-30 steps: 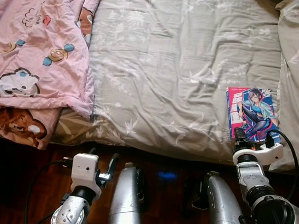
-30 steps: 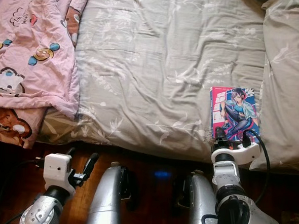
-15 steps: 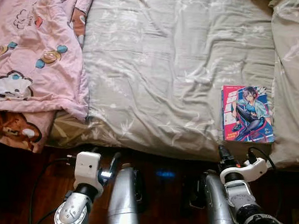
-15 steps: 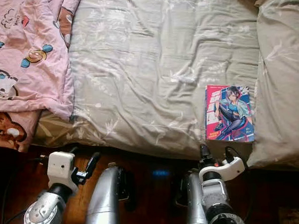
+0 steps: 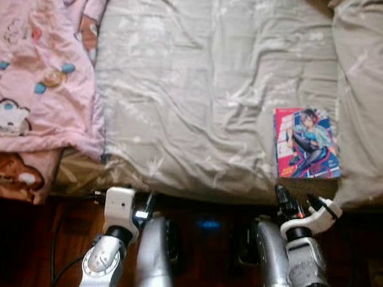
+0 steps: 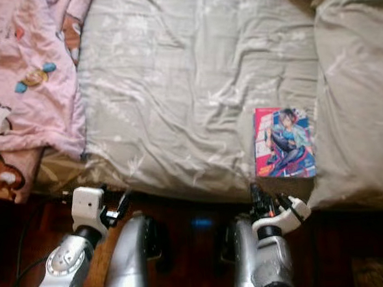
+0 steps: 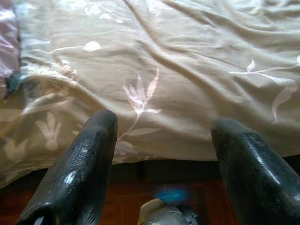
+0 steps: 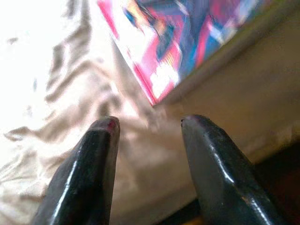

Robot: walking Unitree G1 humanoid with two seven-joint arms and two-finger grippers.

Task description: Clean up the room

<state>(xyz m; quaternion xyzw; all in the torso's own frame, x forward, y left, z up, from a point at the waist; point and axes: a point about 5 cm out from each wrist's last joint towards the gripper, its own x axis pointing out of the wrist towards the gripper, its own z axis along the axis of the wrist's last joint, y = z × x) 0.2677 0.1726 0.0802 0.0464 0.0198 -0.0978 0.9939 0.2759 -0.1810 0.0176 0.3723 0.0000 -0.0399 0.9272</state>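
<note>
Book (image 5: 306, 143) lay ungrasped on bed (image 5: 207, 84), right near edge | right gripper (image 5: 301, 207) released, below it | left gripper (image 7: 161, 140) released, idle | right gripper was drawing back from book

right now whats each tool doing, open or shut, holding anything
Left tool: open, empty, at the bed edge.
Right tool: open, empty, just short of the book.

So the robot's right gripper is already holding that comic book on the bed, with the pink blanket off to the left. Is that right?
Not quite. The right gripper is open and empty, just short of the comic book, as the right wrist view shows. The book lies flat on the bed, and the pink blanket is off to the left.
</note>
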